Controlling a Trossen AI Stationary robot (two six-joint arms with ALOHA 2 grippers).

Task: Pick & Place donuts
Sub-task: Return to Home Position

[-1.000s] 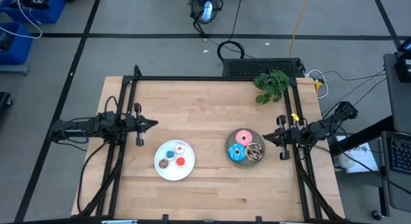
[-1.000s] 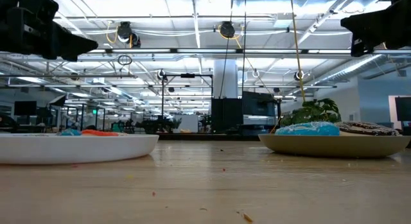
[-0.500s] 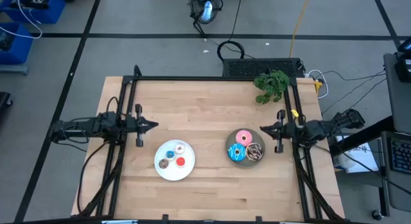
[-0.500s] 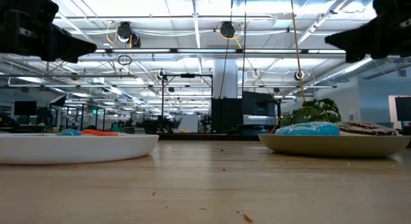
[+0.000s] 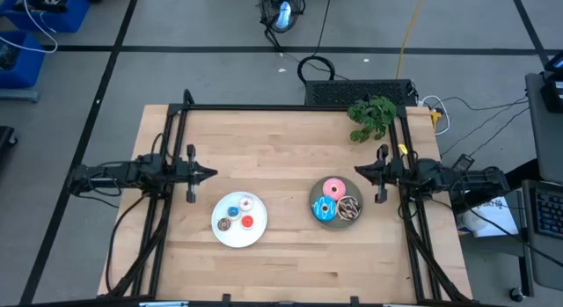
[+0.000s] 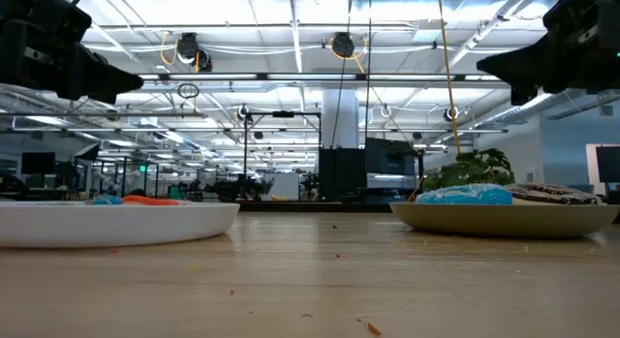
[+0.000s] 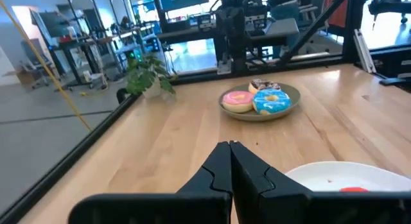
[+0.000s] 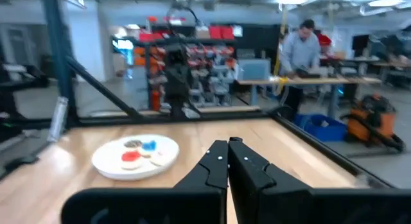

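Observation:
Three larger donuts, pink (image 5: 333, 187), blue (image 5: 324, 208) and brown sprinkled (image 5: 350, 207), lie on the round grey plate (image 5: 316, 198) at the table's right. Several tiny donuts, among them a blue one (image 5: 233, 210) and a red one (image 5: 248, 222), lie on the round white plate (image 5: 237, 239) near the middle. My left gripper (image 5: 215, 172) is shut and hangs above the table's left side, pointing right. My right gripper (image 5: 357, 174) is shut with nothing in it, above the table's right side just beyond the grey plate, pointing left.
A green plant (image 5: 372, 115) stands at the table's far right corner. A black frame (image 5: 290, 107) runs along the table's far edge and sides. Bare wood lies between the plates and along the far half. A person (image 8: 307, 47) works at a bench beyond the table.
My right gripper has swung from over the grey plate's right side toward the table's far edge, turning until it points straight left. It has stayed shut. The donuts and plates have not moved.

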